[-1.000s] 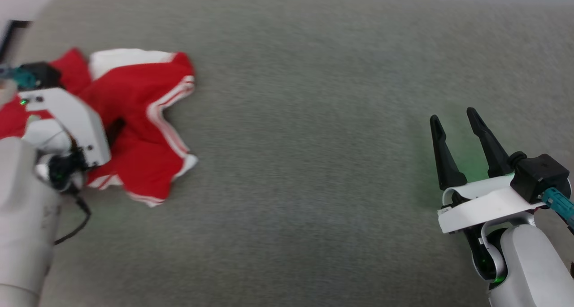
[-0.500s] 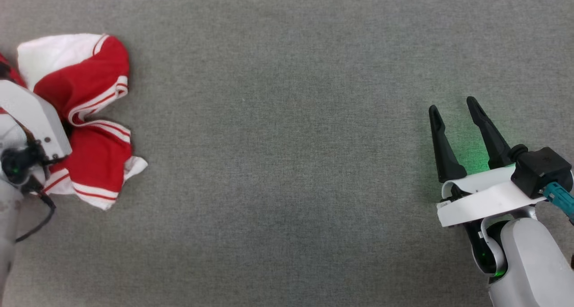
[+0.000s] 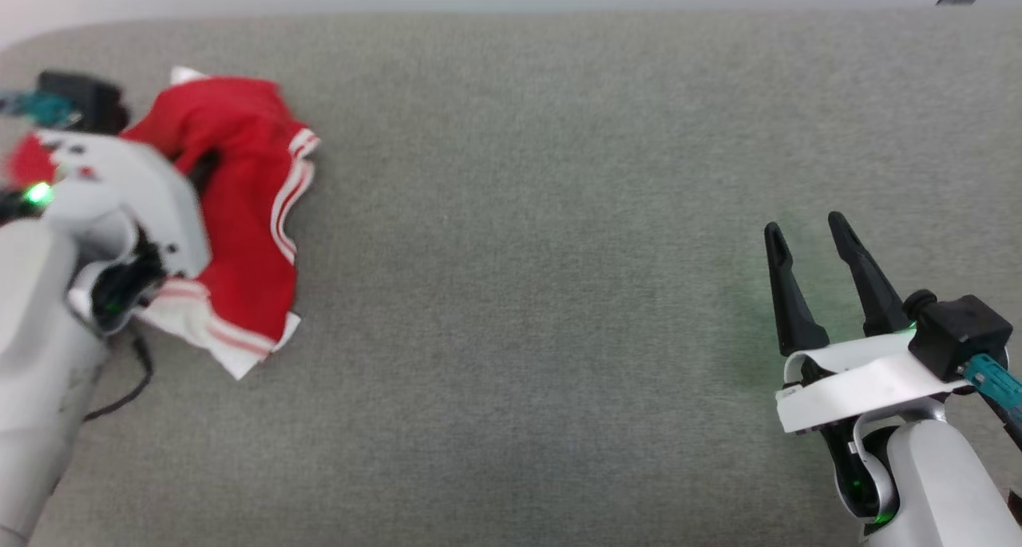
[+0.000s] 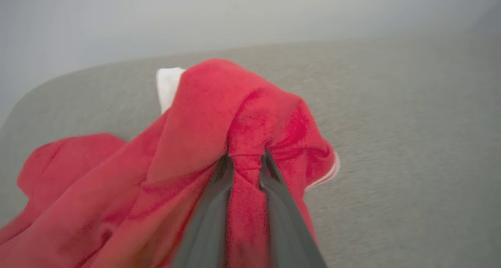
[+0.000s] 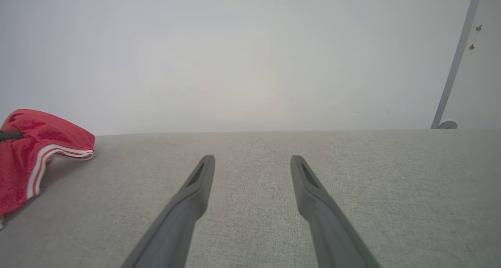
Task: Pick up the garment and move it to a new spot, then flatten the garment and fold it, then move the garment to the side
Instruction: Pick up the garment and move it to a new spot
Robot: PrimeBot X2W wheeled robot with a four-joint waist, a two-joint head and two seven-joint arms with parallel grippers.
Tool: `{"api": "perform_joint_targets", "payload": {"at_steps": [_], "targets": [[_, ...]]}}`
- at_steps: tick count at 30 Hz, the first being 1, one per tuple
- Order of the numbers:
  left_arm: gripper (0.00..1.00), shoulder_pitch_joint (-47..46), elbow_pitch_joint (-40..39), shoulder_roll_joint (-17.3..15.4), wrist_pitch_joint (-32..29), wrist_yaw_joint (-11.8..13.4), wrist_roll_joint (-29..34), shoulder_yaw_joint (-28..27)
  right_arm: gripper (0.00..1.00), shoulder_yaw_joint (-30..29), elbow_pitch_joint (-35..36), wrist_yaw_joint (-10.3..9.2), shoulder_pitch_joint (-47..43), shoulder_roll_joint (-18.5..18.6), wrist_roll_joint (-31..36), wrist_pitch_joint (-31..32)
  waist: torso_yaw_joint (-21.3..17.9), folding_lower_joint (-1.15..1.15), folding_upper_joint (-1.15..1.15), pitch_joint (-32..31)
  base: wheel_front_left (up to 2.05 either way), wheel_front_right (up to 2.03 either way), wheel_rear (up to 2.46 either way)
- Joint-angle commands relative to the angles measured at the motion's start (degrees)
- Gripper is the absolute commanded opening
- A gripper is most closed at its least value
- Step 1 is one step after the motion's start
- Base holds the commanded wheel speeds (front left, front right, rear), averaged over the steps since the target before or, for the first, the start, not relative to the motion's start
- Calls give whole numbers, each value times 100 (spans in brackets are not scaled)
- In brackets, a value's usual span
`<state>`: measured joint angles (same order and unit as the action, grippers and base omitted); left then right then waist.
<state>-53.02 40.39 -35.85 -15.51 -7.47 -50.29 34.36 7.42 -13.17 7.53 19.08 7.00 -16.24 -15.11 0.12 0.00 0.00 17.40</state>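
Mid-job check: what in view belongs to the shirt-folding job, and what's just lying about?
Job:
- garment, pinched in left gripper
- right gripper, open, apart from it
- grey surface underneath

Lying about:
- pole against the wall

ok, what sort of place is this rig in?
Likely an indoor test room: wide grey fabric-covered surface, plain pale wall behind, red garment pinched in the left pincer.

Plain test-lab setting: grey fabric-covered surface (image 3: pixel 559 212), bare white wall (image 5: pixel 250 56).
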Motion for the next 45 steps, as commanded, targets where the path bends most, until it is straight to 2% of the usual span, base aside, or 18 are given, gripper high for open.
{"api": "perform_joint_targets", "payload": {"at_steps": [1, 6, 11, 15, 19, 22, 25, 29, 34, 40, 45], "targets": [[0, -103, -178, 68, 24, 1, -29, 105, 100, -68, 27, -8, -86, -4, -41, -3, -114, 0, 0, -169, 0, 0, 0], [0, -370, -1171, -45, -53, 2, -72, 786, 100, -241, 116, -8, -196, -151, -121, -4, -497, 0, 0, -117, 0, 0, 0], [0, -795, -2095, -26, -345, 2, -133, 1621, 100, -375, 211, -8, -188, -285, -225, -4, -1075, 0, 0, 126, 0, 0, 0], [0, -1227, -2641, 132, -536, 2, -355, 2457, 100, -488, 263, -8, -160, -359, -341, -3, -1586, 0, 0, 360, 0, 0, 0], [0, -1724, -2848, 355, -584, 4, -591, 3388, 100, -586, 306, -8, -120, -411, -489, -3, -2080, 0, 0, 593, 0, 0, 0], [0, -2068, -2959, 503, -597, 4, -814, 3777, 100, -570, 316, -8, -67, -412, -774, -3, -2431, 0, 0, 769, 0, 0, 0], [0, -2186, -3089, 620, -794, 4, -813, 3893, 100, -537, 315, -7, -84, -418, -1041, -3, -2725, 0, 0, 928, 0, 0, 0], [0, -1899, -3333, 710, -1528, 4, -500, 3893, 100, -427, 300, -7, -77, -416, -1336, -4, -3030, 0, 0, 1108, 0, 0, 0], [0, -1671, -3273, 558, -2035, 4, -212, 3898, 100, -280, 297, -8, -20, -415, -1591, -4, -3284, 0, 0, 1273, 0, 0, 0], [0, -1552, -3066, 347, -2252, 4, -23, 3900, 100, -212, 330, -8, 16, -413, -1720, -3, -3419, 0, 0, 1360, 0, 0, 0], [0, -1302, -2978, 208, -2684, 7, 211, 3957, 100, -210, 357, -7, 34, -413, -1751, -3, -3455, 0, 0, 1414, 0, 0, 0]]}}
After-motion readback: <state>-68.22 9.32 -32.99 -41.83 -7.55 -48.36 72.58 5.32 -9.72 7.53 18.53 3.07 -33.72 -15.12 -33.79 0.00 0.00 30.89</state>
